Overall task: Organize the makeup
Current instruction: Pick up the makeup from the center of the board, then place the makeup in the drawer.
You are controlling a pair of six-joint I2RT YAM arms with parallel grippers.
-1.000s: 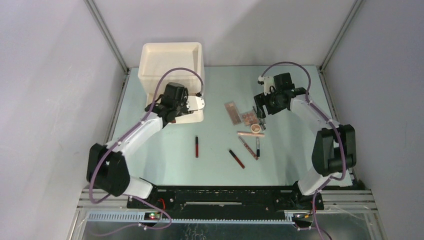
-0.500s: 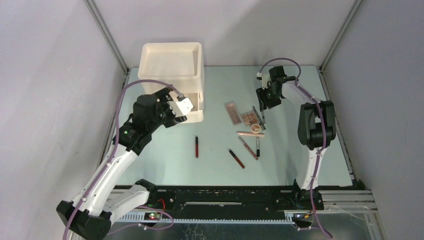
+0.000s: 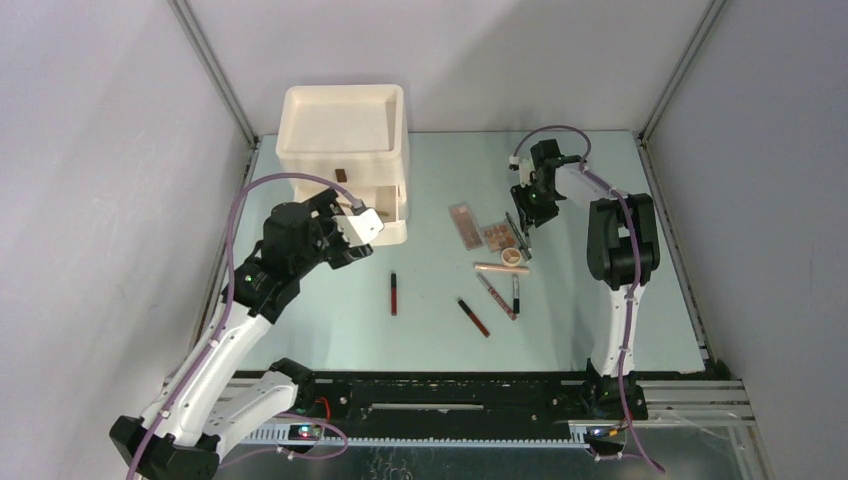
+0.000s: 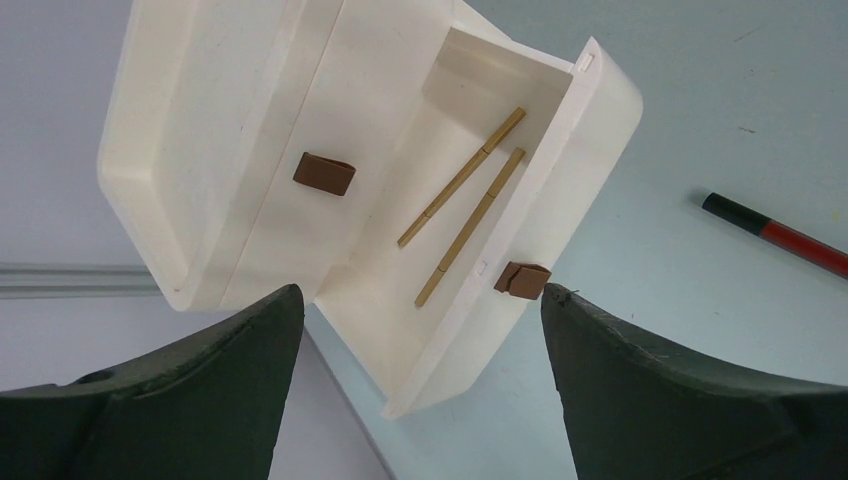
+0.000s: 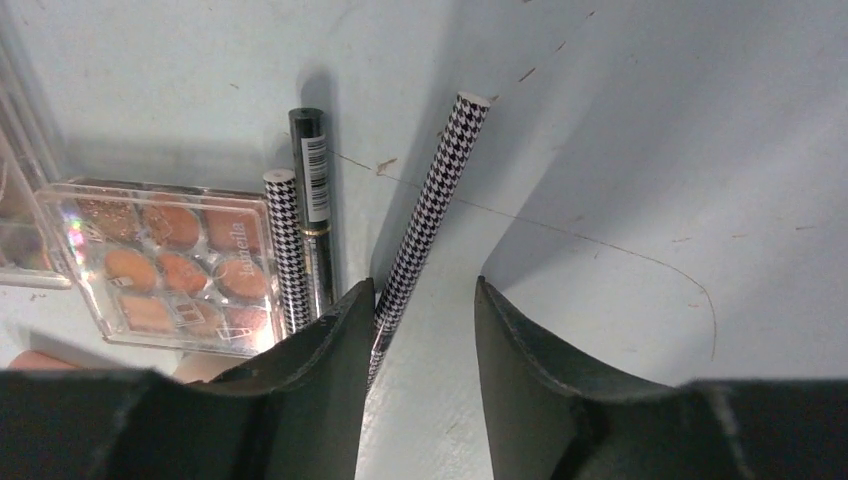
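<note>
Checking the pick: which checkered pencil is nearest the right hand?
The tilted pencil, reaching into the right hand; the other pencil lies beside the dark tube.

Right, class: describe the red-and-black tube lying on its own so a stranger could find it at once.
Find the cream drawer box in the far-left corner. In front of its open drawer lies a slim red-and-black tube. It lies alone, while the other tubes crowd together further right.

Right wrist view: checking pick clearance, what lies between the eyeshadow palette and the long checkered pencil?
In the right wrist view, a shorter checkered pencil and a black barcoded tube lie side by side between the palette and the long pencil.
</note>
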